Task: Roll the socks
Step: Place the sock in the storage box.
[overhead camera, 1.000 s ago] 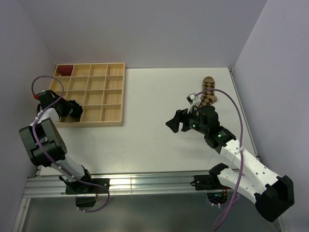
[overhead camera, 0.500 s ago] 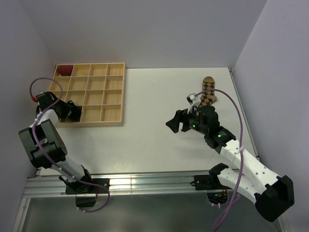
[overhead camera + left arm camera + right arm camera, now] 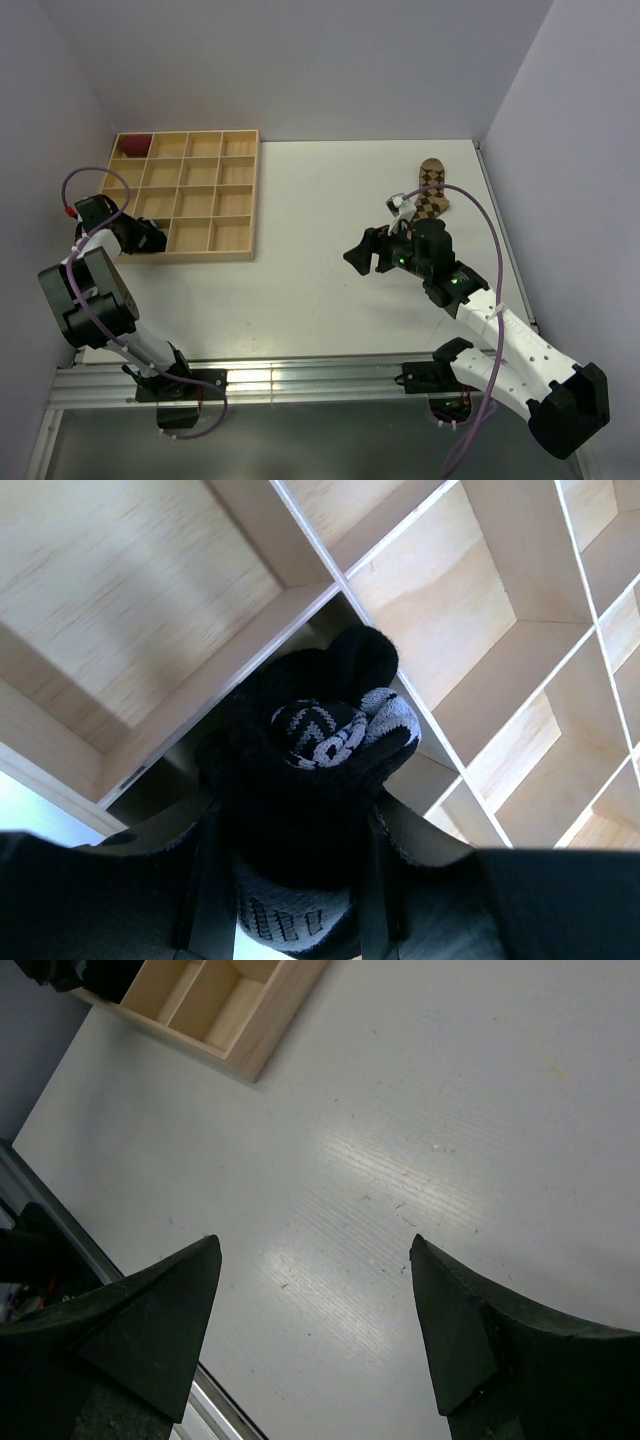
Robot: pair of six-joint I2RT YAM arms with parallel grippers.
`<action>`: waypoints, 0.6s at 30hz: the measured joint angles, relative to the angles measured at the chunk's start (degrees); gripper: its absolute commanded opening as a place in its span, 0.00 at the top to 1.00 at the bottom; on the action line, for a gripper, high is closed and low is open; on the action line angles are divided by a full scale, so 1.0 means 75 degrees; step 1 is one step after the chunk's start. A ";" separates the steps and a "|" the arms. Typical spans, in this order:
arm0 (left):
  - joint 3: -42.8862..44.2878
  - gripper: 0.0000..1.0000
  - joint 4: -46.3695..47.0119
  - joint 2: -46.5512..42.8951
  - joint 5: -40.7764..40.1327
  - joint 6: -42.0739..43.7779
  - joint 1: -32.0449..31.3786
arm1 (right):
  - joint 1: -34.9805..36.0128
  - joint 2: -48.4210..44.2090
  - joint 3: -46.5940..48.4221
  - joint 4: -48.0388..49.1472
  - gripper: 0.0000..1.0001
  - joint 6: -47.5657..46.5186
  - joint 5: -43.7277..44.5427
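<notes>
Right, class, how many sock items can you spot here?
3: a red roll in the tray's far-left corner compartment, a black roll in the left gripper over the tray, an argyle sock on the table's far right. Others may be hidden.

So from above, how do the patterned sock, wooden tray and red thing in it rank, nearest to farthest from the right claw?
1. Patterned sock, just beyond the right gripper.
2. Wooden tray, far left side.
3. Red thing, tray's far-left corner compartment.
</notes>
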 measured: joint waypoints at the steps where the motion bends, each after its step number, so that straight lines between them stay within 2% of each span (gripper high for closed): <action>1: 0.0000 1.00 -0.0017 0.0000 -0.0015 0.0003 0.0000 | 0.0000 0.0000 0.0000 -0.0003 0.17 -0.0003 0.0000; 9: 0.0265 1.00 -0.0571 0.0055 -0.0251 0.0050 -0.0087 | 0.0000 0.0000 0.0000 -0.0003 0.17 -0.0012 0.0003; 18: 0.0571 1.00 -0.1323 0.0140 -0.1055 0.0070 -0.0723 | 0.0003 -0.0015 0.0000 -0.0003 0.17 -0.0026 0.0015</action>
